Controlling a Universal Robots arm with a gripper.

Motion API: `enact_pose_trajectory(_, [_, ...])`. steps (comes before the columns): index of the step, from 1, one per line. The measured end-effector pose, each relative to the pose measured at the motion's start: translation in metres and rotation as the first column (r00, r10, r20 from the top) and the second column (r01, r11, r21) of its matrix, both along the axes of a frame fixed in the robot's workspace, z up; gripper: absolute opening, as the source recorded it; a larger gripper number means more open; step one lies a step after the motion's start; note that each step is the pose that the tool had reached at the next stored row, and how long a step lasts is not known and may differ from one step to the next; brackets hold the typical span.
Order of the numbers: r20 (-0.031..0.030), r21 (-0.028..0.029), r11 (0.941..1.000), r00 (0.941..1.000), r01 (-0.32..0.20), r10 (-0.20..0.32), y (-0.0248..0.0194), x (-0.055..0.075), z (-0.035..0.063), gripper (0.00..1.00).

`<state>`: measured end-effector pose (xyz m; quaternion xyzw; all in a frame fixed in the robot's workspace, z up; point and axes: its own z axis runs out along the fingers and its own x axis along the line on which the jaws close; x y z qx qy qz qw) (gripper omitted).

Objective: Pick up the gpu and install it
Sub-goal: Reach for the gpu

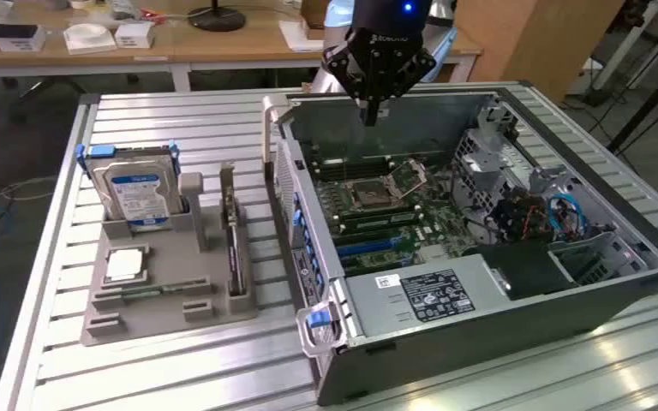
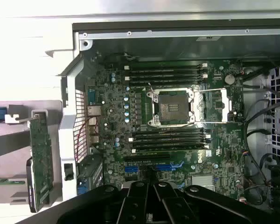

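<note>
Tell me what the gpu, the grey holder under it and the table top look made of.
The gpu: a green circuit board, as the wrist view shows, with a bright metal end bracket. The grey holder: matte, even grey, probably printed or moulded plastic. The table top: ribbed silver slats with a dull sheen, likely aluminium.

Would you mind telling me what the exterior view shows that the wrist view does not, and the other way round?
Exterior view adds: the silver hard drive upright in the grey holder, the labelled power supply, and a desk behind. Wrist view adds: a straight-down look at the motherboard, its coin cell and the perforated rear grille. Shared: the gpu standing on edge in the holder, the CPU socket, and the shut, empty gripper above the board.
</note>
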<state>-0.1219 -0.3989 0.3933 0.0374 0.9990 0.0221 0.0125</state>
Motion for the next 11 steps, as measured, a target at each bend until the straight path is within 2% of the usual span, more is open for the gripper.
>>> enact_pose_trajectory(11, [0.0,0.0,1.0,1.0,0.0,0.0,0.0,-0.0001,0.0,0.11])
